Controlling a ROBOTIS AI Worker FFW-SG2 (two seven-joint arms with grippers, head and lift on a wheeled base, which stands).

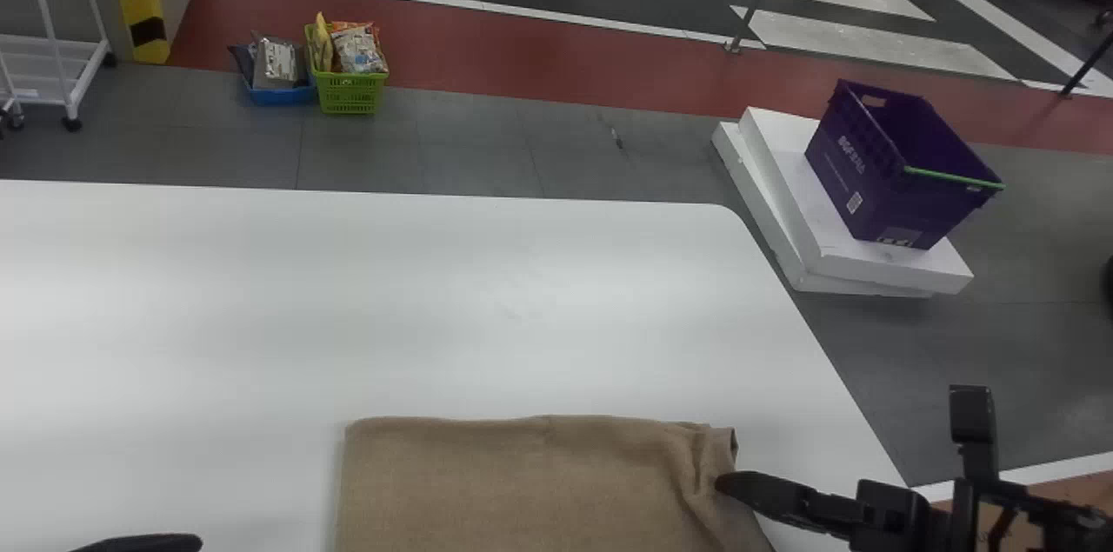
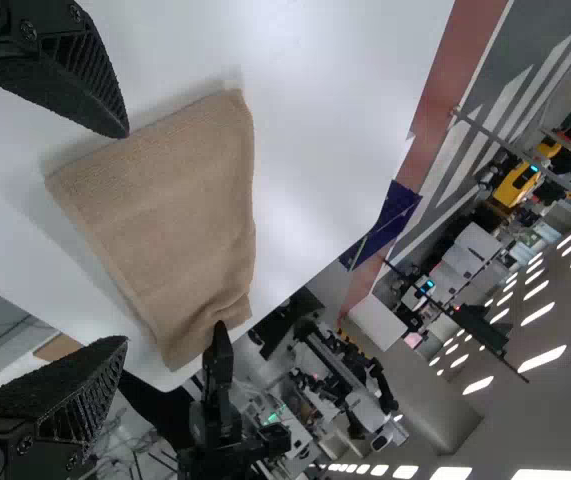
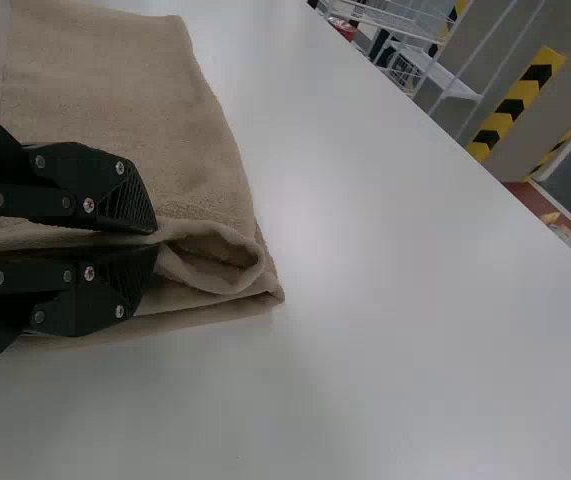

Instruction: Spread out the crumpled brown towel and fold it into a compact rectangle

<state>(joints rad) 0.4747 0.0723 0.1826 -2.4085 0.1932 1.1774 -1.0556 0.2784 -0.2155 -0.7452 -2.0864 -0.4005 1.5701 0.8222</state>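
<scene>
Head view: we had the brown towel (image 1: 522, 487) at six o'clock, its three-o'clock edge pinched by our right gripper (image 3: 157, 240); our left gripper (image 2: 126, 238), spread wide, was at eight. Soft, light cloth, likely best held through every layer.

Left tool (image 1: 148, 543) at head view's bottom edge, fingers spread wide; right tool (image 1: 723, 483) pointing inward, fingers nearly together.
</scene>
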